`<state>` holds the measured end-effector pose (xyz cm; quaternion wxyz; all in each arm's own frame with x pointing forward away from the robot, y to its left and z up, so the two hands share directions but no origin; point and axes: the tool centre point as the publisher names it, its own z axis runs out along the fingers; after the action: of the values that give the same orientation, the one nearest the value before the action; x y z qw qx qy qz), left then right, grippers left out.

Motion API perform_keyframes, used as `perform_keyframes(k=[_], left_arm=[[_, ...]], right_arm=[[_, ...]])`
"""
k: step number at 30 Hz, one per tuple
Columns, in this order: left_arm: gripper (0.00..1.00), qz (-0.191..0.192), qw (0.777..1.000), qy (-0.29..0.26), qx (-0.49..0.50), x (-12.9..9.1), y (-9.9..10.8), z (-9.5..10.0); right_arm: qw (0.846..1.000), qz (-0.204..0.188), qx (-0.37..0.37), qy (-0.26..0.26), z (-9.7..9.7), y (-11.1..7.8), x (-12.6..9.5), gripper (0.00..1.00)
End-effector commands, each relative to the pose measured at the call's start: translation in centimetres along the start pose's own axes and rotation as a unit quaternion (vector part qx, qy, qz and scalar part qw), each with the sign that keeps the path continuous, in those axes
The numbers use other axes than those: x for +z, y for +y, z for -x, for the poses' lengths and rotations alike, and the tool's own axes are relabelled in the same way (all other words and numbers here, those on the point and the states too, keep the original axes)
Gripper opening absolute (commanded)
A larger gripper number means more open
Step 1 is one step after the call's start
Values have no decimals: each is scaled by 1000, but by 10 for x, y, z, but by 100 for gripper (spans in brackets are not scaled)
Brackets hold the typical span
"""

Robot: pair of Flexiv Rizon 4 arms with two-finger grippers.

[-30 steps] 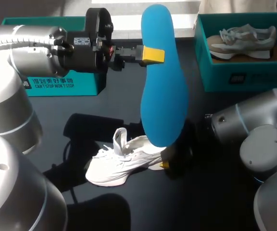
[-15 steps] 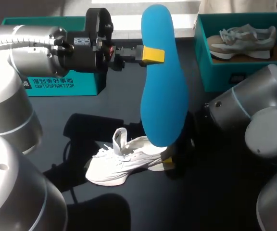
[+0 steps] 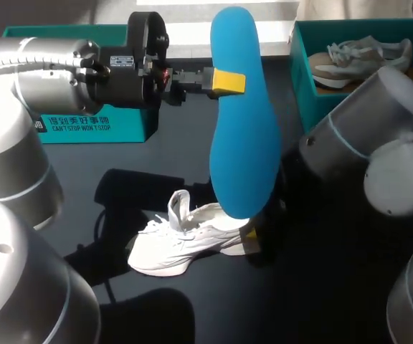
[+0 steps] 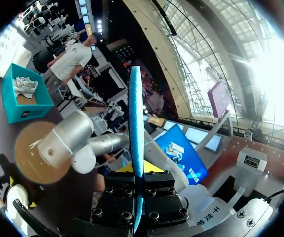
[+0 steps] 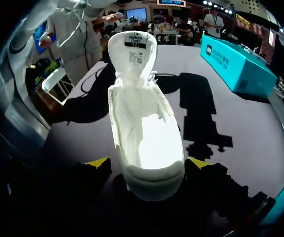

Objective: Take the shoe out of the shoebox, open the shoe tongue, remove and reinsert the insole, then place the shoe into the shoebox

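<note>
A blue insole (image 3: 244, 115) hangs upright, high above the table, with my left gripper (image 3: 226, 81) shut on its edge. The left wrist view shows this insole (image 4: 135, 123) edge-on, rising out of the left gripper (image 4: 137, 170). A white shoe (image 3: 185, 240) lies on the black table below, its tongue pulled up. My right gripper (image 3: 251, 235) sits low at its heel. In the right wrist view the shoe (image 5: 144, 133) points away with its heel between the open fingers (image 5: 98, 162) of the right gripper (image 5: 149, 165). I cannot tell whether they touch it.
A teal shoebox (image 3: 361, 111) at the back right holds a second, beige shoe (image 3: 364, 57). Another teal box (image 3: 95, 125) stands at the back left, behind my left arm. The shadow of my left arm and its cable (image 3: 106, 222) lies left of the white shoe.
My right arm's upper links have swung up and back toward the right shoebox, and its gripper has shifted slightly at the heel. The left arm and insole have not moved.
</note>
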<state>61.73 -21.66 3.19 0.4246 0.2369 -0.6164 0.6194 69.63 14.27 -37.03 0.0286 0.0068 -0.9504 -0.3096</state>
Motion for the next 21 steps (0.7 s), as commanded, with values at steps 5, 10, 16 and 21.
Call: perform_keyframes(k=[5,10,16,21], left_arm=[[0,0,1000,-1,0,-1,2,-1],[0,0,1000,-1,0,-1,2,-1],[0,0,1000,-1,0,-1,2,-1],[0,0,1000,-1,0,-1,2,-1]], right_arm=[[994,-104,-30,-14,-12,23,-33,100],[987,-158,-32,-14,-15,29,-42,100],[982,-181,-36,-29,-12,25,-43,100],[982,-181,-40,-43,-8,25,-46,100]])
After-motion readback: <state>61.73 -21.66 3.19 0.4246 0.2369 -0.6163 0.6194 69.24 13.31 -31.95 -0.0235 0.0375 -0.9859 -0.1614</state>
